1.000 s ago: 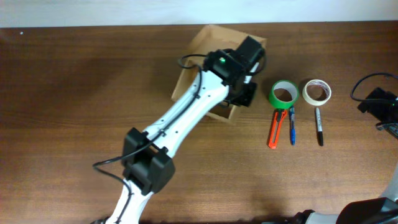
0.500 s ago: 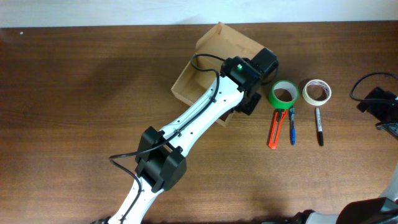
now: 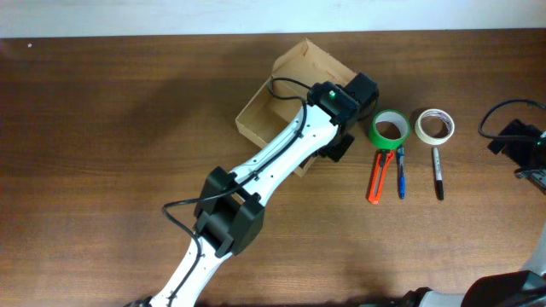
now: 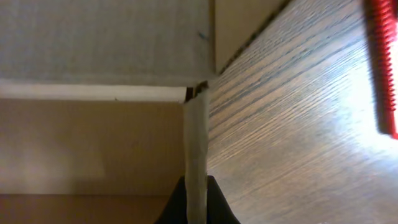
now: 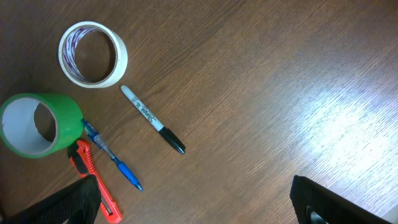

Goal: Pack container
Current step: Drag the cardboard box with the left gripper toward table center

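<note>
The container (image 3: 275, 101), a tan cardboard box, lies open at the table's back middle. My left gripper (image 3: 339, 141) is at its right side, shut on the box's thin wall (image 4: 196, 149); in the left wrist view the dark fingers (image 4: 196, 208) pinch that edge from both sides. A green tape roll (image 3: 389, 129), a white tape roll (image 3: 434, 125), an orange box cutter (image 3: 377, 176), a blue pen (image 3: 400, 172) and a black marker (image 3: 438, 173) lie to the right of the box. My right gripper (image 5: 196, 205) hovers open over bare wood, at the far right (image 3: 519, 141).
The right wrist view shows the white roll (image 5: 93, 54), green roll (image 5: 38, 124), marker (image 5: 152, 119), pen (image 5: 112, 157) and cutter (image 5: 96, 186) to the gripper's left. The cutter's red body (image 4: 382, 68) lies close to the box's held wall.
My left arm has come down and turned with the box wall in its grip, and the box has turned nearly in place. The right arm has stayed still.
</note>
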Controlling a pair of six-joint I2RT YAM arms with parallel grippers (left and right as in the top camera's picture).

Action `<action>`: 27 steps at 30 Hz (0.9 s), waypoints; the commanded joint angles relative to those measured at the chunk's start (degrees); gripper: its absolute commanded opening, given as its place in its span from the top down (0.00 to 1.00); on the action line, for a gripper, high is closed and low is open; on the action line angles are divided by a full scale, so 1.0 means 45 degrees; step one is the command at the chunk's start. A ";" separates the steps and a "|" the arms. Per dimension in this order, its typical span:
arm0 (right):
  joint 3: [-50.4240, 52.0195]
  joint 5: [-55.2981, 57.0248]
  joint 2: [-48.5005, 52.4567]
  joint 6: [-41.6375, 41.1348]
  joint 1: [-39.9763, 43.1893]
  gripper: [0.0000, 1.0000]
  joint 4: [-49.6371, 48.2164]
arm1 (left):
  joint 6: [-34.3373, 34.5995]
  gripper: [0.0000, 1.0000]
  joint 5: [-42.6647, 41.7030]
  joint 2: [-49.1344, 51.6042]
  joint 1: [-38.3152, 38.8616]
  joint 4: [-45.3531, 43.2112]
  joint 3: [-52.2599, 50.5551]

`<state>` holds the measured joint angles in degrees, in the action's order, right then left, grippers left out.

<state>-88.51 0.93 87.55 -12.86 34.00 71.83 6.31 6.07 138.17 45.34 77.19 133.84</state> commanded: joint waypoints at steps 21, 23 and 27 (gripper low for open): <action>-0.0228 -0.0165 0.0049 0.0078 0.0034 0.01 0.0049 | 0.2618 0.99 -0.1035 0.0641 -0.0287 -0.1141 0.0257; -0.0228 -0.0165 0.0049 0.0083 0.0034 0.01 0.0049 | 0.3555 0.98 -0.1549 0.0646 -0.0306 -0.1088 0.0257; -0.0228 -0.0165 0.0044 0.0078 0.0034 0.01 0.0044 | 0.4216 0.98 -0.2089 0.0656 -0.0316 -0.0908 0.0257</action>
<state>-88.51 0.73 87.55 -12.84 34.00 71.99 19.64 0.84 140.42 43.83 72.69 133.84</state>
